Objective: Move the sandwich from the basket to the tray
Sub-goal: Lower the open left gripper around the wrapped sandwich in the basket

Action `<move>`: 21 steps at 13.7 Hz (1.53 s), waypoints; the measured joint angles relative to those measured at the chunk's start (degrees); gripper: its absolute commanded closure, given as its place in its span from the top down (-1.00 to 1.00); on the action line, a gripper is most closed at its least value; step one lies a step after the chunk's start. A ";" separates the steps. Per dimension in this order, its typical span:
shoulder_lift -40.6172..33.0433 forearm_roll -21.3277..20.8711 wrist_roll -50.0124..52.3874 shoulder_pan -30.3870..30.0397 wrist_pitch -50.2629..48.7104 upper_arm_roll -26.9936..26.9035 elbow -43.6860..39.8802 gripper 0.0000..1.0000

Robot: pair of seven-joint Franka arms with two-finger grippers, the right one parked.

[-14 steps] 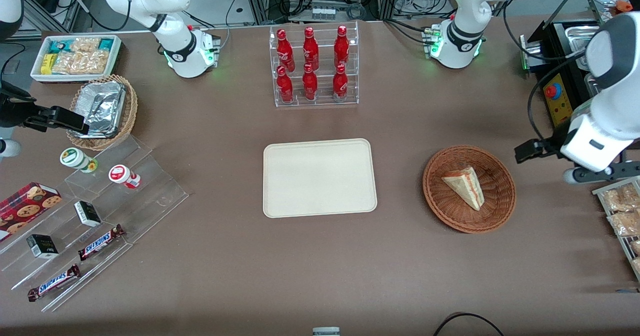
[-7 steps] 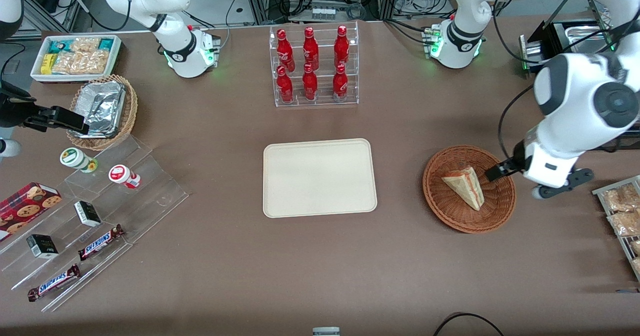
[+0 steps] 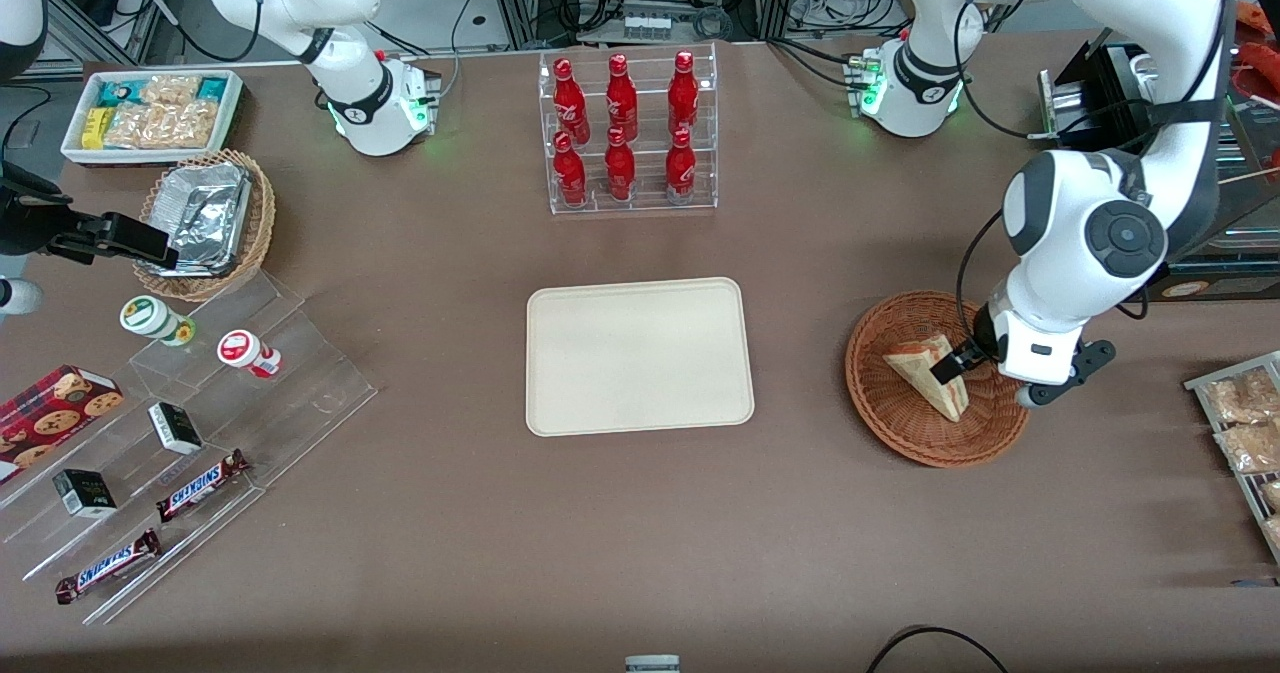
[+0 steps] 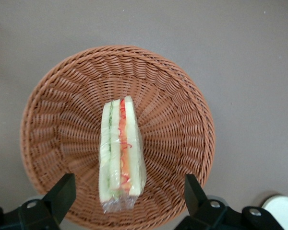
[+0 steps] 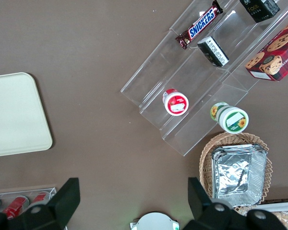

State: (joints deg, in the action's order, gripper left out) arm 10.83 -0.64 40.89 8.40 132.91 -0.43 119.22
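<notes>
While the left arm's two-finger gripper (image 3: 950, 364) hangs over the round reddish-brown wicker basket (image 3: 905, 431), its black fingers (image 4: 61, 194) stand wide apart, one on each side of the basket's centre, gripping nothing. Between them in the wrist view lies the clear-wrapped triangular sandwich of white bread with red and green filling (image 4: 120, 153), resting in the middle of the basket on the woven floor, cut edge facing up; neither finger touches it. In the front view the sandwich (image 3: 920, 365) sits directly below the gripper. The basket stands on the brown worktop (image 3: 600, 513) toward the working arm's end. The flat rectangular cream-beige plastic tray (image 3: 639, 356) lies at the worktop's centre, well apart from the basket, nothing on it.
</notes>
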 measured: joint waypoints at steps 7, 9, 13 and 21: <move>0.34 0.00 0.91 0.00 8.79 -0.01 6.75 1.00; 1.25 0.00 0.93 0.00 10.36 -0.01 7.30 1.00; 4.13 0.00 0.93 0.04 13.23 0.04 7.42 1.00; 5.44 0.00 0.94 0.04 13.58 0.04 8.40 -1.00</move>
State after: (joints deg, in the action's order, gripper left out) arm 16.27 -0.64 41.83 8.44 146.49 -0.39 127.62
